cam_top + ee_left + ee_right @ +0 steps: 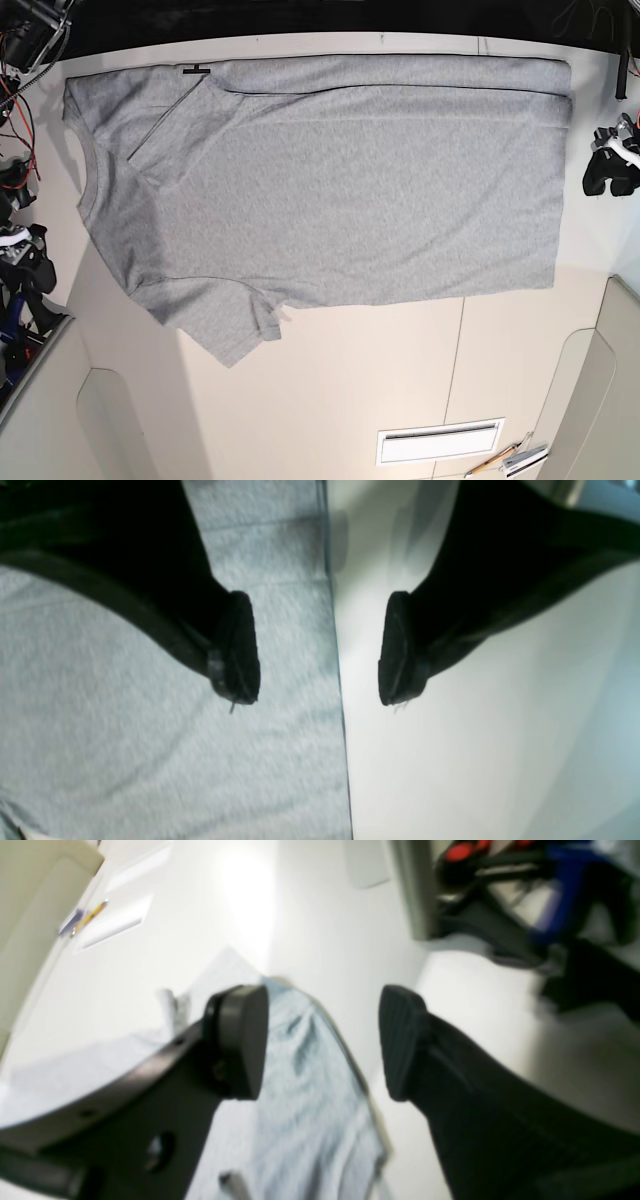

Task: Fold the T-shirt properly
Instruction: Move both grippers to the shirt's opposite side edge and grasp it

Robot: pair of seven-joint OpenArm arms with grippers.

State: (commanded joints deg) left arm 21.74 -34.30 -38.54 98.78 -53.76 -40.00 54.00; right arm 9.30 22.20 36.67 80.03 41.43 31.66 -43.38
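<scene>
T-shirt [370, 200] edges flat, left pincer [320, 647] open astride one.

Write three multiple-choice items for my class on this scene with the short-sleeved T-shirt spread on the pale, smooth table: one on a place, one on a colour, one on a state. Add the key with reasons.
1. In the base view, where is the slim orange pencil?
A) On the T-shirt
B) At the upper left
C) At the lower right, off the T-shirt

2. What colour is the short-sleeved T-shirt?
A) Red
B) Grey
C) Green

3. What is the state of the black two-fingered left hand?
A) Open, fingers apart
B) Closed on a sleeve
C) Closed on nothing

Key:
1: C, since the base view shows the pencil near its bottom edge, with bare table between it and the cloth.
2: B, since the fabric looks grey in the base view.
3: A, since the left wrist view shows a wide gap between the fingers.
</scene>
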